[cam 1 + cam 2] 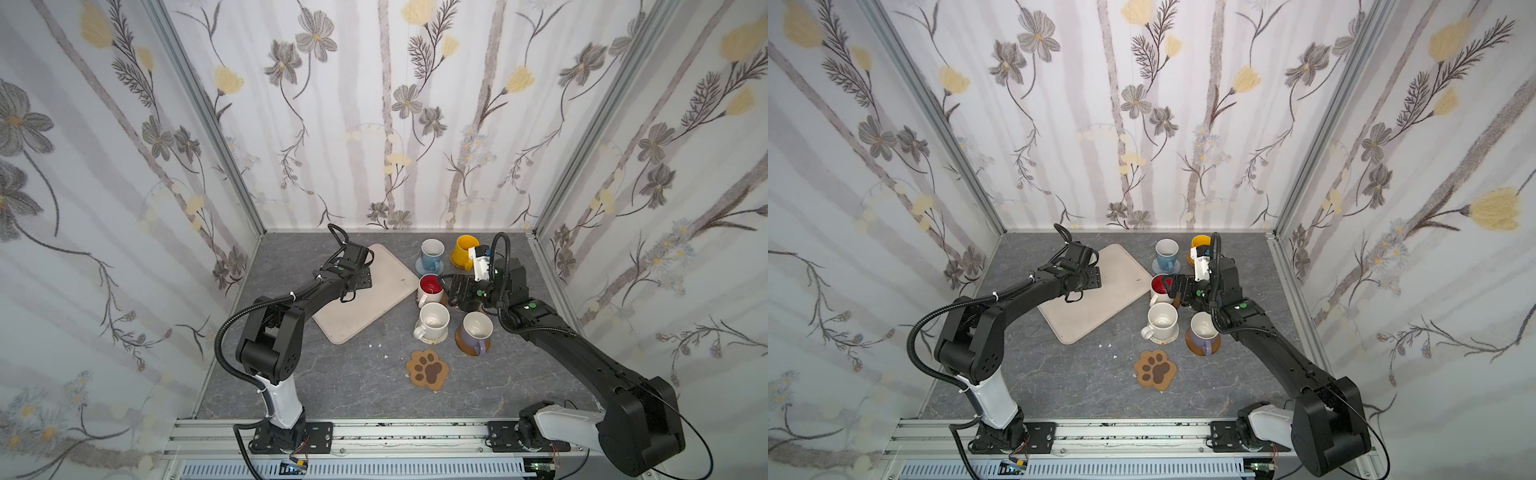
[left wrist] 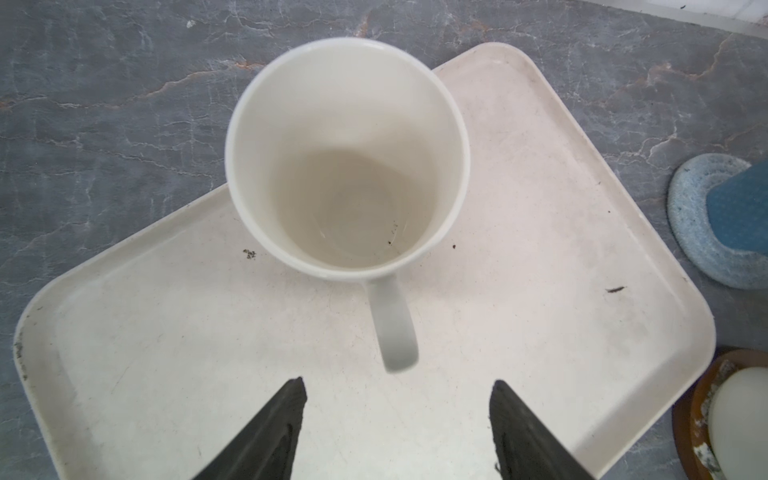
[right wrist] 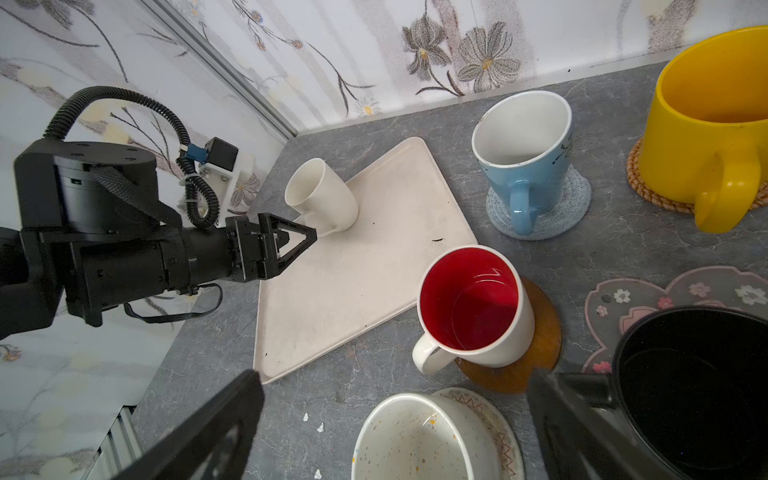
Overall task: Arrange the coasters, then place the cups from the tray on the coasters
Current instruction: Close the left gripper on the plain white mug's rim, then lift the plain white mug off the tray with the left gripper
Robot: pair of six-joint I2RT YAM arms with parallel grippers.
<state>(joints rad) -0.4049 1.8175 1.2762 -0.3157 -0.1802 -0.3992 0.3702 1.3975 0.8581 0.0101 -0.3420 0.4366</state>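
**Six cups seated, one white mug left on the tray**

Most of the job looks done. Six coasters on the bench point(image 1: 353, 386) each carry a cup. The light blue mug point(image 1: 432, 253) stands on the pale blue crochet coaster point(image 3: 573, 208), and the yellow mug point(image 1: 463, 249) on the woven rattan coaster point(image 3: 648, 183). The white mug with the red interior point(image 1: 430, 289) sits on an amber-brown disc point(image 3: 540, 332). The speckled cream mug point(image 1: 432, 322) is on the whitish coaster point(image 3: 498, 424), and the lavender mug point(image 1: 476, 332) on the second amber-brown disc point(image 1: 465, 347). The black mug point(image 3: 690, 395) rests on the clear pink-flower coaster point(image 3: 648, 299).

The brown paw-print coaster point(image 1: 428, 370) lies bare at the near end of the group, apart from the others.

One cup is not yet placed. The plain white mug point(image 2: 347, 158) stands upright on the beige tray point(image 1: 365, 307), close to one edge, and the tray holds nothing else. Its handle points toward the left gripper point(image 2: 399, 399). That gripper's fingers are spread, one to each side of the handle's line and just short of it, touching nothing. The step in hand seems to be closing on that handle.

The right gripper point(image 3: 397, 382) hovers among the seated cups with its fingers spread wide. One finger lies just beside the black mug's handle, and it holds nothing that I can see.

What is left, by my reading, is to lift the white mug, carry it over and set it on the paw-print coaster.
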